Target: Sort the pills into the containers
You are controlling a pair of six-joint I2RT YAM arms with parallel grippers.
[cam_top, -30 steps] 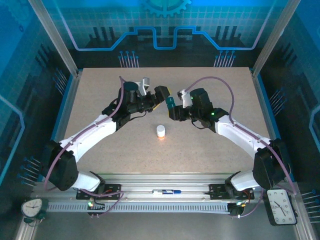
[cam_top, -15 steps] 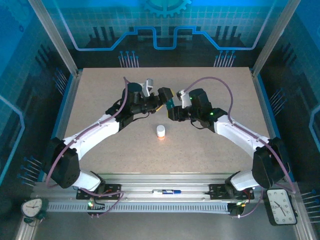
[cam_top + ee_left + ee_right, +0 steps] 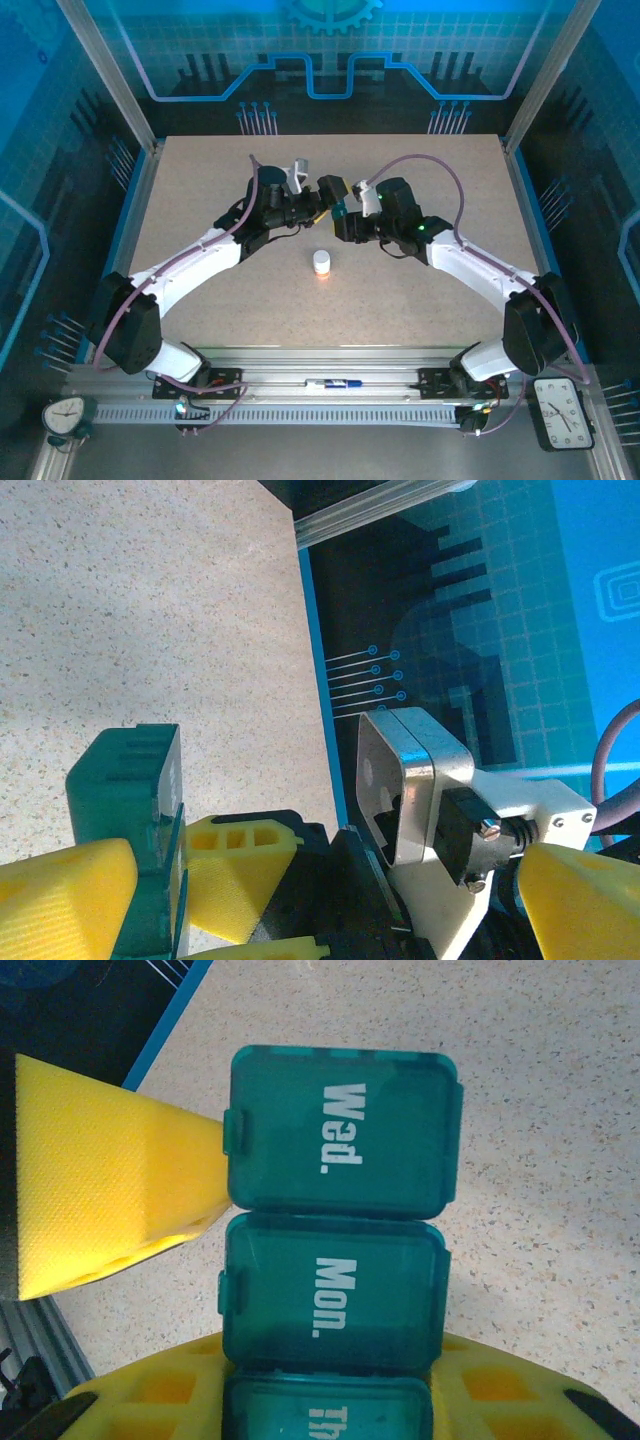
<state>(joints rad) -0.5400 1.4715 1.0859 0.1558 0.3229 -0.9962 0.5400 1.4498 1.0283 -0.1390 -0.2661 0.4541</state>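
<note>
Top view: right gripper [image 3: 341, 212] clenched on pill box [image 3: 335, 1290], just 12 o'clock of table [image 3: 200, 200] centre; cannot tell if box is lifted. Right wrist view: its fingers [image 3: 160, 1390] clamp the "Th" end at 6 o'clock; "Mon." and "Wed." lids shut, Wed. toward 12 o'clock. Left gripper [image 3: 314, 184] released, jaws wide; one yellow fingertip [image 3: 110, 1180] against Wed. lid edge from 9 o'clock. Bottle [image 3: 321, 262] upright at 6 o'clock of box, apart
</note>
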